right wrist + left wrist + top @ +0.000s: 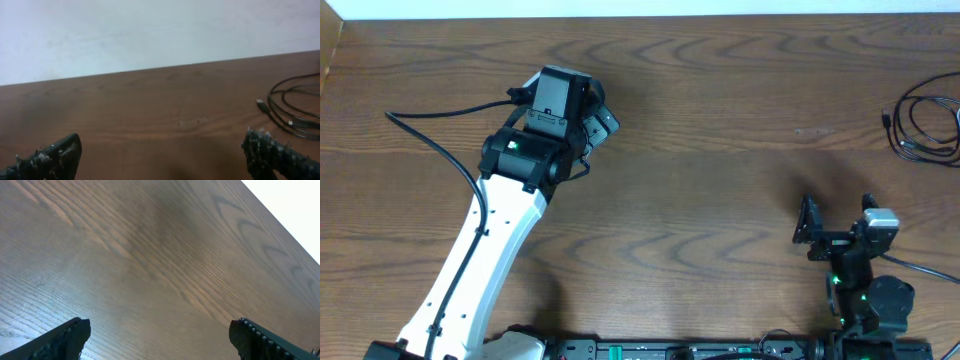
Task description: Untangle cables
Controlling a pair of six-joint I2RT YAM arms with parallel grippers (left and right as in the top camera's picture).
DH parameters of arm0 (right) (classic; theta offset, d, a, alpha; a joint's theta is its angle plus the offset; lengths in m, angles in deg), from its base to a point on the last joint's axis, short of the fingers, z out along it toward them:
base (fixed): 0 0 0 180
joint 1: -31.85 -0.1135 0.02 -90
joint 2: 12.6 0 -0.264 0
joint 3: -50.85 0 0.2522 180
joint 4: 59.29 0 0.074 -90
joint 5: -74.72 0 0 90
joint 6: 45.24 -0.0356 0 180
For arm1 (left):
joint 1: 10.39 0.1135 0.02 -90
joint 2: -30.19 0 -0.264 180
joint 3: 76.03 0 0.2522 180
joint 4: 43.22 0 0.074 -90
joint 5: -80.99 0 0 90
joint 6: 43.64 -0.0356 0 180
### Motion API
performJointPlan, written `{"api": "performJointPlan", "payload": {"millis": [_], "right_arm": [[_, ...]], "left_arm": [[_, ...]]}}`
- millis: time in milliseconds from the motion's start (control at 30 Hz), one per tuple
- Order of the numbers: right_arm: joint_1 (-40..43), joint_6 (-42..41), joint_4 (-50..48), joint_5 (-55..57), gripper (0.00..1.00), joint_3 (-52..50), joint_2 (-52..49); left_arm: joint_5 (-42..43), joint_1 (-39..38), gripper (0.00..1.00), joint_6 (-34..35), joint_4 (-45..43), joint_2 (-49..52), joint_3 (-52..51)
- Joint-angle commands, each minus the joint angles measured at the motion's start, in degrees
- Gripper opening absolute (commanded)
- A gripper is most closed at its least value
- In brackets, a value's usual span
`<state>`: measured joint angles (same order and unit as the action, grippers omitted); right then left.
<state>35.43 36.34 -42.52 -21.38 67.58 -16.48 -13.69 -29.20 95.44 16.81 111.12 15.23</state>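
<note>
A black cable [926, 124] lies in loose loops at the far right edge of the table, with a small plug end pointing left. It also shows at the right of the right wrist view [295, 107]. I see no white cable in any view. My right gripper [838, 212] is open and empty, near the front of the table and well short of the black cable; its fingers frame bare wood [162, 145]. My left gripper [603, 118] is open and empty over the far left-centre of the table, with only wood between its fingers [160, 330].
The brown wooden table [720, 150] fills the views. A thick black arm wire [430, 140] runs along the left arm. A pale wall [150, 30] stands beyond the table's far edge.
</note>
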Motion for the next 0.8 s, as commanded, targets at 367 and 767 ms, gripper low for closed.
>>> {"api": "performJointPlan", "payload": {"millis": [367,767], "right_arm": [[0.52,0.79,0.85,-0.5,0.99,-2.62,3.56],[0.52,0.79,0.85,-0.5,0.99,-2.62,3.54]], "left_arm": [[-0.94,0.24,0.94,-0.59,0.17,0.42,-0.33],[-0.94,0.24,0.94,-0.59,0.17,0.42,-0.33]]}}
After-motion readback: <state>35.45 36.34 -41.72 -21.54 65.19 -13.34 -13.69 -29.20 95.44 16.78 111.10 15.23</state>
